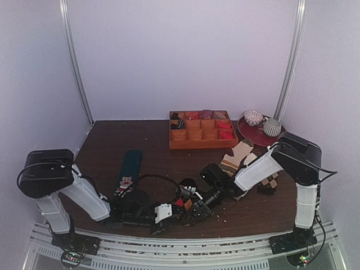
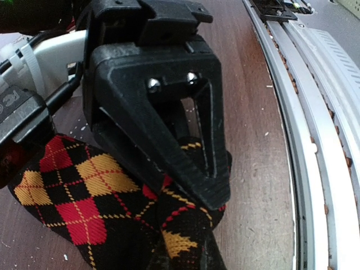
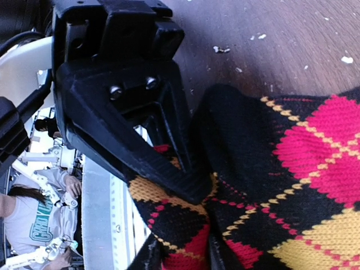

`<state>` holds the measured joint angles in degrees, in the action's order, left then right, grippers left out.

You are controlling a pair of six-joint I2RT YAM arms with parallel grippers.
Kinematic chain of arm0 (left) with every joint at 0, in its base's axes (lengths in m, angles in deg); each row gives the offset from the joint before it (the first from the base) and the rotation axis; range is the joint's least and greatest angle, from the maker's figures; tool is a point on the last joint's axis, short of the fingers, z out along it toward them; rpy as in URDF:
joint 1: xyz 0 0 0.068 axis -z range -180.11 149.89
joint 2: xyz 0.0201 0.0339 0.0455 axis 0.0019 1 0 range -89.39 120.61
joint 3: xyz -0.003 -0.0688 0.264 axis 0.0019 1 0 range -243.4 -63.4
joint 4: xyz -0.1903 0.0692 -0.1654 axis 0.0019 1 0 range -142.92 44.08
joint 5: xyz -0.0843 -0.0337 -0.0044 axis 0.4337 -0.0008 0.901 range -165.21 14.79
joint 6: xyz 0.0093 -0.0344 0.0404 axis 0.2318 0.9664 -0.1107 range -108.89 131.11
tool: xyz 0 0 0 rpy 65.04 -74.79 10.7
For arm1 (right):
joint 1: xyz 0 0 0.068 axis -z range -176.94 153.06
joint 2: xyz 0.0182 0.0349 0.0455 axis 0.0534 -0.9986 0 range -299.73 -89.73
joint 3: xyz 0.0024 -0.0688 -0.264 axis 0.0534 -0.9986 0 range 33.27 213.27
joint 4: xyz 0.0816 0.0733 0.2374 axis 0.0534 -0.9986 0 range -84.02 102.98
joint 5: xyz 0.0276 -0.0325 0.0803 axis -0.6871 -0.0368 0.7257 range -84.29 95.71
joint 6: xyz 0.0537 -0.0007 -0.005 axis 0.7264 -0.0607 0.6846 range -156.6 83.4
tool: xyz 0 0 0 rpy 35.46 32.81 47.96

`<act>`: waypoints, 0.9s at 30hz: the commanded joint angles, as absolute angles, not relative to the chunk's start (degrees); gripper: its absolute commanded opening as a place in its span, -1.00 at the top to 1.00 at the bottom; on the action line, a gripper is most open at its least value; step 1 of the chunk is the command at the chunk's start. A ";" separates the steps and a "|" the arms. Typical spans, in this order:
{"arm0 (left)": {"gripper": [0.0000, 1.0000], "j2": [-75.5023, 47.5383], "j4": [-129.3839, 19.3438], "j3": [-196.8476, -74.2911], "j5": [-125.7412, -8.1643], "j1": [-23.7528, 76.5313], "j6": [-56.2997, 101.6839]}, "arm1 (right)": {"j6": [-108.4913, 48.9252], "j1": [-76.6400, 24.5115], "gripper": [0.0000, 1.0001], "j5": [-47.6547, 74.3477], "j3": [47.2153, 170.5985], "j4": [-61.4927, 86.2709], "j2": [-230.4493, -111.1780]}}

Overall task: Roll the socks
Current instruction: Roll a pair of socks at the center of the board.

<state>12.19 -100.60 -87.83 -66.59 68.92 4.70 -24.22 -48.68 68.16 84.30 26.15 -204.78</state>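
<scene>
The socks (image 2: 84, 191) are lying well in front of the wooden tray (image 1: 203, 145), toward its left end, at the near border of the table (image 1: 112, 140). Your left gripper (image 2: 197, 225) is pinching one bunched fold of them, and your right gripper (image 3: 183, 222) is pinching another. The black knit with red and orange diamonds is looking soft and stretchy, while the fingers are hard, wedge-shaped plastic. If you are pulling unevenly, the fabric is likely slipping out and the roll opening. The grippers, working just beside each other, are also risking a collision.
</scene>
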 commanded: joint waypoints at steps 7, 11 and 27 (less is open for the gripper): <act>1.00 15.12 -84.74 -91.91 -64.91 67.16 20.69 | -24.81 -49.34 0.08 43.60 69.60 36.59 -185.43; 1.00 17.91 -83.53 -90.66 -61.40 64.61 26.44 | -36.85 -51.09 -0.09 33.47 60.16 46.71 -169.71; 1.00 22.75 -80.50 -88.41 -53.35 60.98 31.66 | -66.33 -66.14 -0.36 8.93 63.15 47.74 -180.99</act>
<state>17.87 -100.01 -91.83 -51.75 61.38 30.42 -60.30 -64.95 15.46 59.73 48.40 -178.31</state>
